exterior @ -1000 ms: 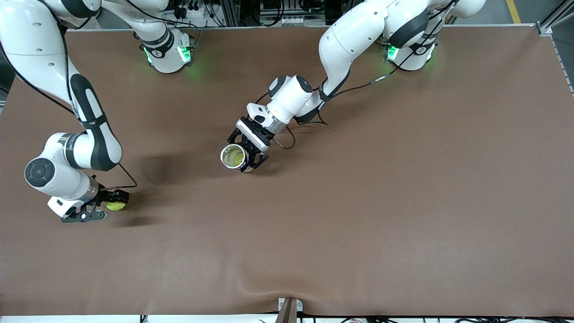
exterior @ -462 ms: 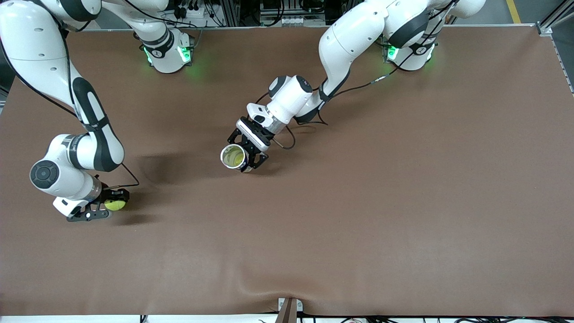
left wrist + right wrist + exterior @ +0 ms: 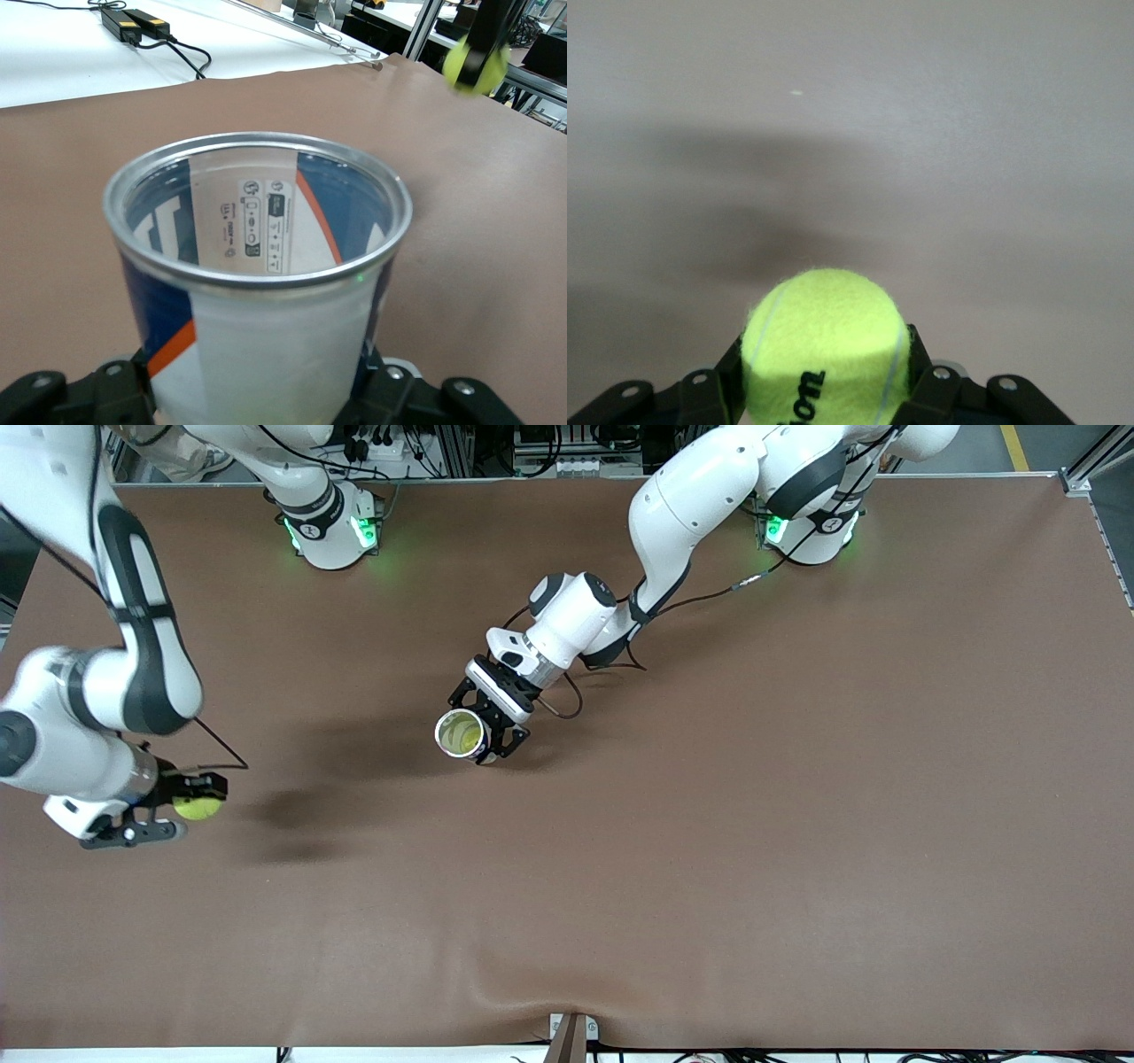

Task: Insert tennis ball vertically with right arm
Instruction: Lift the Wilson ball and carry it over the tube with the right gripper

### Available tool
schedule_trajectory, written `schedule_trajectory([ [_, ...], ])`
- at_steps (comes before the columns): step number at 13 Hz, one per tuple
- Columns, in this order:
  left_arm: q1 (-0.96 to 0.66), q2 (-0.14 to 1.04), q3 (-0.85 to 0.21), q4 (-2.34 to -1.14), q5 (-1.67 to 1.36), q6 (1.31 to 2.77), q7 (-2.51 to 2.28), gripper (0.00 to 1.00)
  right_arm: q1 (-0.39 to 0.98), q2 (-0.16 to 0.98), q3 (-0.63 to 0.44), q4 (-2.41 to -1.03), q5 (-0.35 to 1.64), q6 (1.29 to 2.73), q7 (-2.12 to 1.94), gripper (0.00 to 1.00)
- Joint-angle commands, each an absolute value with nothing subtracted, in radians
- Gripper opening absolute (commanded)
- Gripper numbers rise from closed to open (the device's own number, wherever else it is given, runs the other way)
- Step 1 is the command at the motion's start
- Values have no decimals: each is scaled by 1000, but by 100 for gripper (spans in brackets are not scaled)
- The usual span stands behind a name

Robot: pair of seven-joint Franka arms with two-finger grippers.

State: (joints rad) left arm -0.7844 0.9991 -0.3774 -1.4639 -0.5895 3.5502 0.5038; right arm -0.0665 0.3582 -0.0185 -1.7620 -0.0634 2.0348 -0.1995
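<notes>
Glossy white arm shells, black joint bands, black pincers, thin black cables, green lights glowing at both bases

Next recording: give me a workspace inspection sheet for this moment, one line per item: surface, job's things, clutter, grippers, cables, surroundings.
Surface: brown table mat, a wrinkle at the edge nearest the front camera.
Job's things: tennis ball held in the air; open can mid-table, mouth up, yellow showing inside from the front view.
Clutter: nothing seen.
Grippers: right gripper shut on the tennis ball, above the mat at the right arm's end; left gripper clasps the can.
Cables: black cable looping by the left wrist; another along the right wrist.
Surroundings: metal framing and equipment along the base edge.
</notes>
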Motion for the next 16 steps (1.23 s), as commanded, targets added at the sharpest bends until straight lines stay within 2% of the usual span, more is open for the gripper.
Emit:
schedule_trajectory([
  [1,-807,988,-370,-1454,-633,3554,495,83,18,235,-23,-1734,-37,1875,-82,0],
  [4,-815,988,-370,-1463,-641,3554,495,84,158,143,-25,-1723,-37,1795,96,0],
  [7,-816,986,-368,-1480,-641,3556,497,84,299,124,-6,-1721,-23,1784,344,0],
  [11,-816,982,-368,-1503,-641,3556,497,84,365,144,116,-1707,-23,1808,611,0],
  [16,-810,953,-368,-1574,-643,3556,497,84,422,256,161,-1712,-25,1920,747,0],
])
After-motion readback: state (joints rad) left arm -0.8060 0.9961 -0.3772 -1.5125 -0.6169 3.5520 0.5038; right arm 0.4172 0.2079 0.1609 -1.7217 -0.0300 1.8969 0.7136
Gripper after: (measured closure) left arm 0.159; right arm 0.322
